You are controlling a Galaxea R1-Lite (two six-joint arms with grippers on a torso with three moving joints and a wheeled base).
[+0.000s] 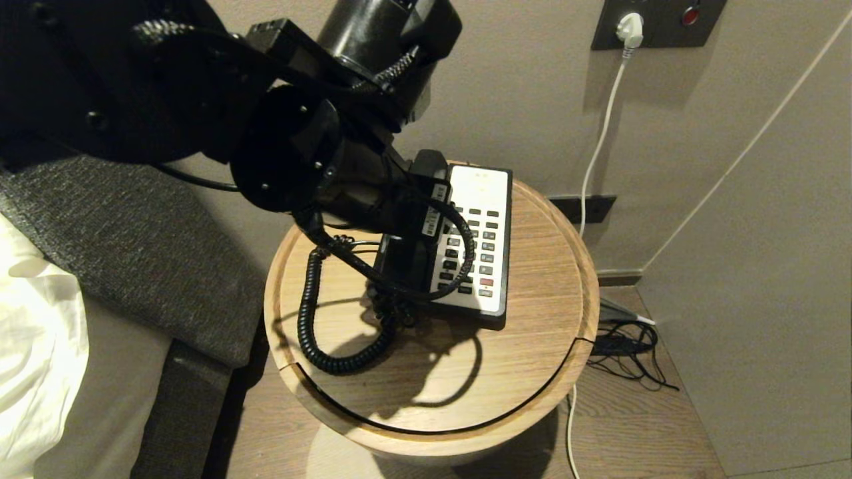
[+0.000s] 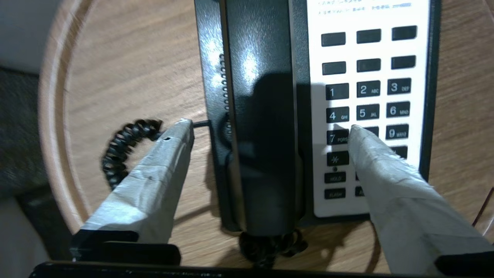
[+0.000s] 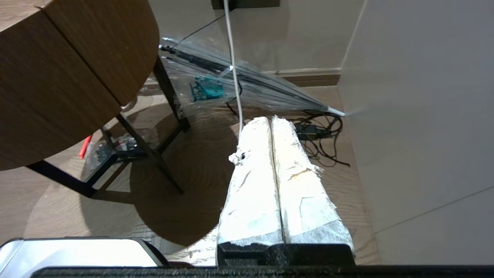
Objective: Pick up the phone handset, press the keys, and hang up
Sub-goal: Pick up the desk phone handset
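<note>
In the head view, your left arm hangs over the round wooden table (image 1: 532,346), hiding most of the phone handset (image 1: 426,173), which lies in the cradle of the phone base (image 1: 489,199) towards the table's back edge; the coiled cord (image 1: 313,332) loops out to the left edge. In the left wrist view, your left gripper (image 2: 270,129) stands wide open astride the phone handset (image 2: 266,127), one fingertip above the keypad (image 2: 366,100), the other over bare wood. Lowering it carelessly could press keys or snag the cord. In the right wrist view, your right gripper (image 3: 270,123) hangs parked beside the table, its fingers pressed together and holding nothing.
</note>
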